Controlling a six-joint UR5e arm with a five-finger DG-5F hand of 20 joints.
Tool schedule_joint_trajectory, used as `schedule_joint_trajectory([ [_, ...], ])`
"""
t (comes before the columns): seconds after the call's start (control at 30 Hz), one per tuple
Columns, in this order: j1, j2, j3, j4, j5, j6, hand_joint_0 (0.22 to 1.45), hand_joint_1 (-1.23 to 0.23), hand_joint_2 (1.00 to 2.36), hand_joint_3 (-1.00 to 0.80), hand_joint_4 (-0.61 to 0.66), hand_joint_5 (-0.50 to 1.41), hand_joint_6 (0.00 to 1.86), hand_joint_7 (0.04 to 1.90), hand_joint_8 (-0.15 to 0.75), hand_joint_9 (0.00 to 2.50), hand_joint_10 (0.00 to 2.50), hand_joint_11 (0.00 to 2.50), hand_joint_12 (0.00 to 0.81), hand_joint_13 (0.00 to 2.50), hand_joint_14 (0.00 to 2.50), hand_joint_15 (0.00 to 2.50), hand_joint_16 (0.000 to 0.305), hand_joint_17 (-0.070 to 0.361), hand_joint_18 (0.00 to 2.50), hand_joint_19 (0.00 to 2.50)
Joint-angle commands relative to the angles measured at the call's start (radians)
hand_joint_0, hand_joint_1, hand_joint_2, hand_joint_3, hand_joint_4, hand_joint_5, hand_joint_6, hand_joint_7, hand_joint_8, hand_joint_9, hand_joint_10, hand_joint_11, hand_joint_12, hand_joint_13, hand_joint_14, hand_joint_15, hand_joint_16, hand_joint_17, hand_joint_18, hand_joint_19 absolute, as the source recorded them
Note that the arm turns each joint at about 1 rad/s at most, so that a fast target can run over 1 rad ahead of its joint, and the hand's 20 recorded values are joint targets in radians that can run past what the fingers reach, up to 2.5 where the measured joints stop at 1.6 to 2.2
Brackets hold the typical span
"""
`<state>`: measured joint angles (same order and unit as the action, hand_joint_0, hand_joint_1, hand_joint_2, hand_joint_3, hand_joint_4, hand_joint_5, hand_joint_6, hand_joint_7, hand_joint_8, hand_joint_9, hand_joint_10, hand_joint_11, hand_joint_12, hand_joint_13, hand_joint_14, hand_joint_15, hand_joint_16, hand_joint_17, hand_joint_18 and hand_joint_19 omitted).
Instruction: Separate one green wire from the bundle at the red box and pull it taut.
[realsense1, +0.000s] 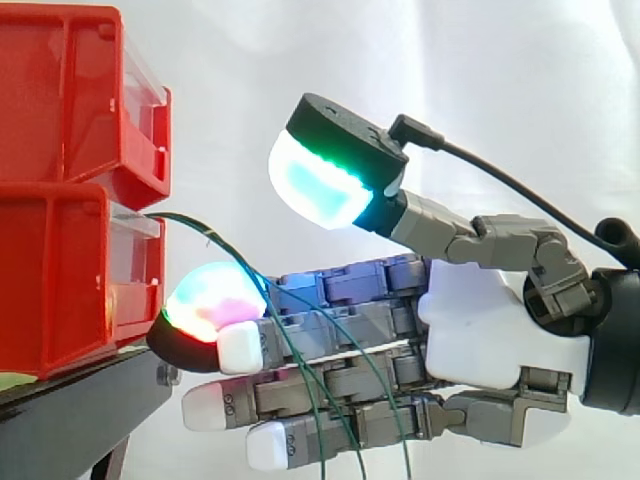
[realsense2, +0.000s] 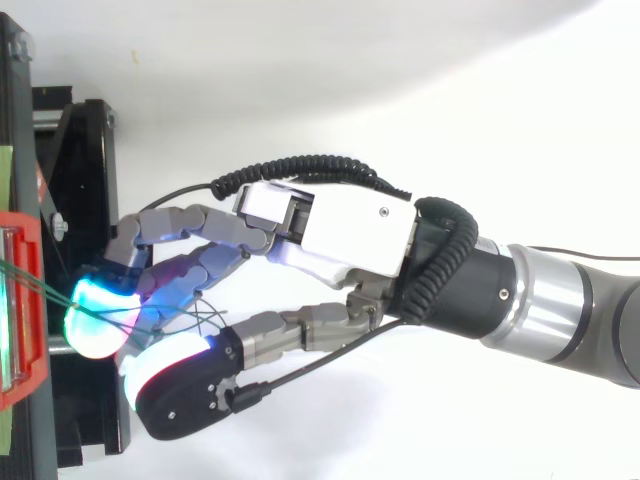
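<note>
separation is the step in hand, and it looks unfinished: the robot hand (realsense1: 490, 320) is half open, its fingers (realsense1: 345, 285) bent and reaching toward the red box (realsense1: 70, 270) just ahead of their tips, its thumb (realsense1: 330, 170) standing well above them with nothing pinched. the green wires (realsense1: 215, 238) leave the front of the box, arch over the uppermost glowing fingertip (realsense1: 210, 300) and hang down across the fingers, at least 2 strands together. next, i judge, the thumb must close on 1 strand alone against a fingertip, letting the others slip off, before the robot hand draws back from the box to tighten it
</note>
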<state>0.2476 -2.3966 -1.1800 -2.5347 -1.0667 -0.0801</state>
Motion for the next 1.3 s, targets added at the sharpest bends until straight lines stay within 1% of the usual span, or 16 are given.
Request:
schedule_joint_trajectory([
  [0.0,-0.002,-0.001,0.003,-0.006,-0.001,0.002,0.58,-0.61,1.01,-0.41,0.25,-0.09,0.50,1.14,0.275,0.97,0.01,0.49,0.381,0.69,0.01,0.30,0.047,0.105,0.68,0.45],
  [0.1,-0.002,0.001,0.019,-0.029,-0.001,0.010,0.59,-0.63,1.01,-0.39,0.22,-0.08,0.50,1.23,0.283,0.97,0.02,0.50,0.380,0.69,0.01,0.31,0.047,0.105,0.68,0.44],
  [0.23,-0.004,0.001,0.034,-0.062,-0.001,0.022,0.59,-0.63,1.01,-0.38,0.22,-0.08,0.50,1.27,0.279,0.97,0.01,0.51,0.380,0.69,0.01,0.31,0.046,0.104,0.68,0.45],
  [0.3,-0.005,0.001,0.036,-0.068,-0.001,0.025,0.59,-0.63,1.01,-0.39,0.21,-0.08,0.50,1.28,0.276,0.97,0.02,0.52,0.379,0.69,0.01,0.32,0.046,0.104,0.68,0.45],
  [0.47,-0.008,0.001,0.042,-0.087,-0.003,0.033,0.56,-0.60,1.00,-0.45,0.22,-0.08,0.50,1.29,0.280,0.97,0.02,0.52,0.384,0.69,0.01,0.32,0.047,0.106,0.68,0.46],
  [0.6,-0.008,-0.001,0.043,-0.088,-0.001,0.029,0.55,-0.53,1.00,-0.48,0.22,-0.08,0.50,1.26,0.284,0.99,0.01,0.52,0.387,0.70,0.01,0.33,0.049,0.109,0.70,0.47],
  [0.73,-0.013,-0.001,0.042,-0.088,0.010,0.022,0.54,-0.51,1.00,-0.48,0.23,-0.08,0.50,1.24,0.289,0.99,0.02,0.51,0.391,0.71,0.01,0.32,0.049,0.110,0.71,0.48],
  [0.9,-0.019,-0.001,0.043,-0.104,0.014,0.022,0.55,-0.53,1.00,-0.46,0.23,-0.08,0.50,1.24,0.292,0.99,0.02,0.52,0.388,0.73,0.01,0.33,0.049,0.109,0.72,0.48],
  [0.97,-0.027,-0.001,0.042,-0.107,0.010,0.025,0.55,-0.54,1.00,-0.46,0.23,-0.08,0.50,1.24,0.291,0.99,0.02,0.51,0.387,0.73,0.01,0.33,0.048,0.109,0.72,0.48],
  [1.07,-0.028,-0.001,0.043,-0.110,0.010,0.025,0.56,-0.57,1.00,-0.45,0.23,-0.08,0.50,1.24,0.289,1.00,0.02,0.52,0.384,0.74,0.01,0.34,0.048,0.107,0.73,0.48],
  [1.1,-0.031,-0.001,0.043,-0.116,0.010,0.028,0.57,-0.58,1.00,-0.44,0.22,-0.08,0.50,1.26,0.288,1.00,0.02,0.52,0.384,0.74,0.01,0.33,0.047,0.107,0.73,0.48],
  [1.27,-0.033,0.001,0.043,-0.114,0.005,0.031,0.58,-0.61,1.01,-0.39,0.19,-0.07,0.50,1.34,0.288,1.00,0.02,0.53,0.381,0.75,0.01,0.34,0.047,0.106,0.73,0.48],
])
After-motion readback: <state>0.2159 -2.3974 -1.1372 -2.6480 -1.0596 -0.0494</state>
